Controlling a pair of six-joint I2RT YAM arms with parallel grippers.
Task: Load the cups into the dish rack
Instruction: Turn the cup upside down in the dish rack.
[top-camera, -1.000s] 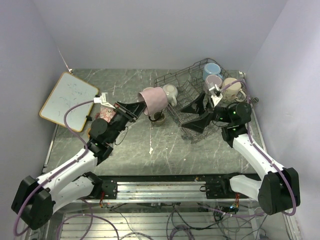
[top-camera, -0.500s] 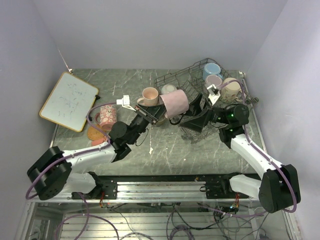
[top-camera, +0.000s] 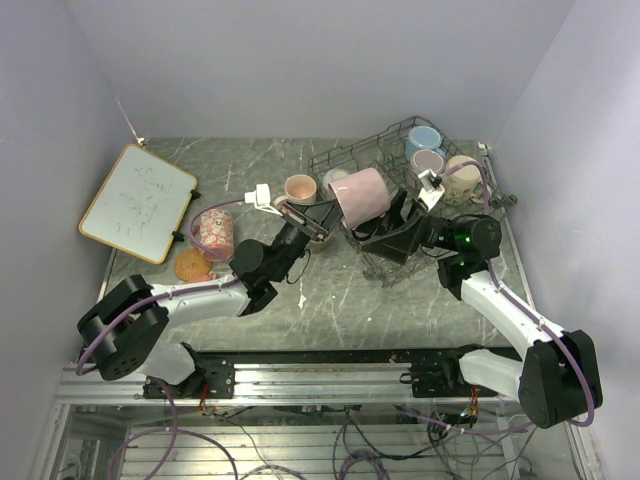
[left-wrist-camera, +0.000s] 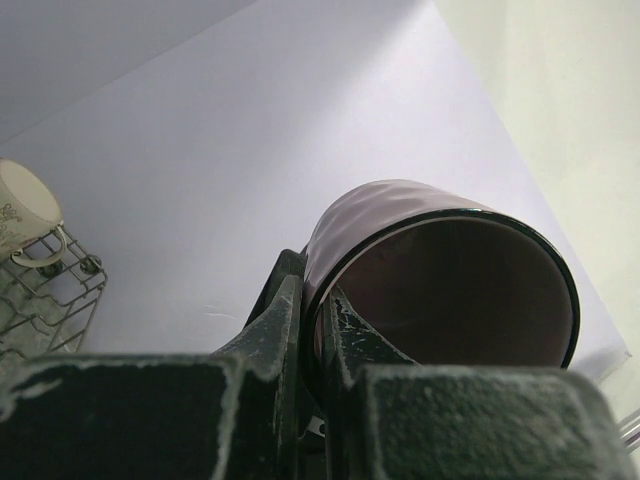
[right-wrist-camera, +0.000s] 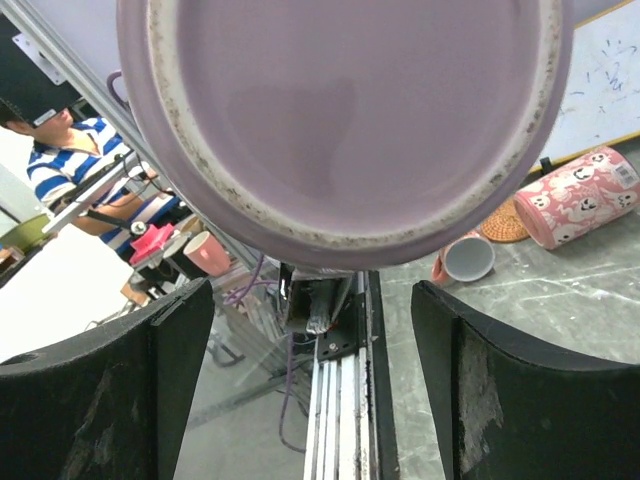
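So, partway by my read: blue cup (top-camera: 425, 139), mauve cup (top-camera: 428, 161), cream cup (top-camera: 463, 178) in dish rack (top-camera: 332, 158), far right. Left gripper (left-wrist-camera: 312, 292) pinches pink cup (top-camera: 360, 195) by rim, over rack's left end; right gripper (top-camera: 392, 232) spread, just beside. Peach cup (top-camera: 300, 188), floral cup (top-camera: 215, 232) to load from surface (top-camera: 400, 300).

Lower left, our left arm (top-camera: 190, 297), and lower right, our right arm (top-camera: 505, 305): white shells, black joints, purple cables (top-camera: 540, 318), one green light (top-camera: 462, 237). Our black fingers (left-wrist-camera: 280, 340) look scuffed.

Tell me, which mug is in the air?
The pink mug, clamped by its rim in the left gripper by the dish rack; the others rest in it or on the table.
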